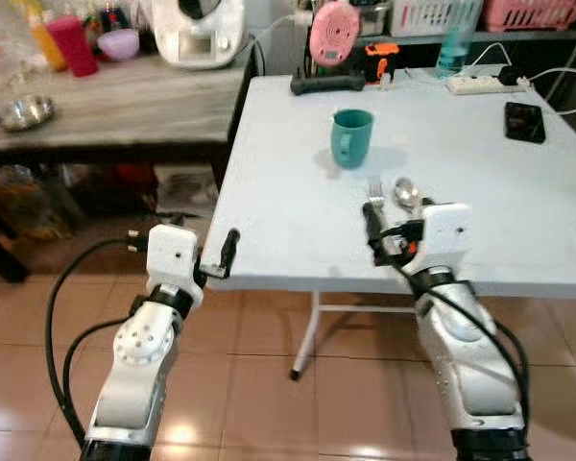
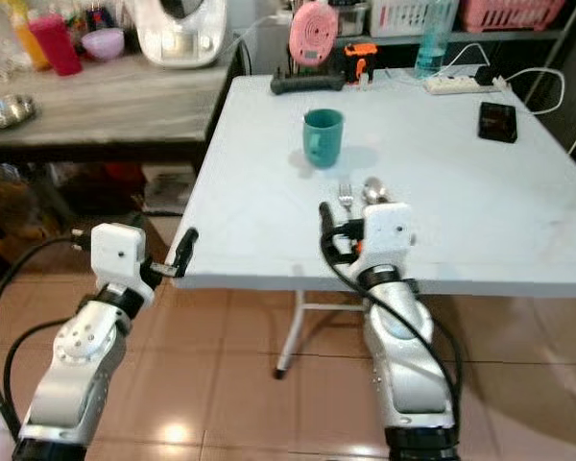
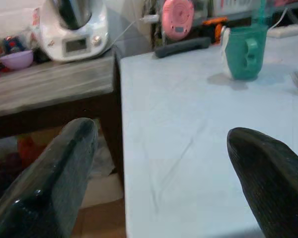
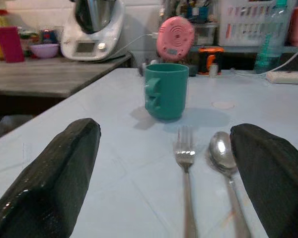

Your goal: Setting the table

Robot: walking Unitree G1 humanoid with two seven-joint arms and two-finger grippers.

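Fork [image 4: 185, 163] & spoon [image 4: 223, 156] side by side near table [image 1: 288, 192] front edge, teal mug [image 1: 351, 136] farther back. Right gripper [image 4: 179, 188] spread, over handles. Left gripper [image 3: 159, 168] spread, idle at left edge. Cutlery prob. metal: stiff, light, slippery, lies flat; pinch mid-handle.

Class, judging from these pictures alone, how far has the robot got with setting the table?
Done: a teal mug, a fork and a spoon already lie on the white table, cutlery side by side in front of the mug.
In hand: nothing. The right gripper is open over the cutlery handles; the left gripper is open at the table's edge.
Left: no plate is laid.
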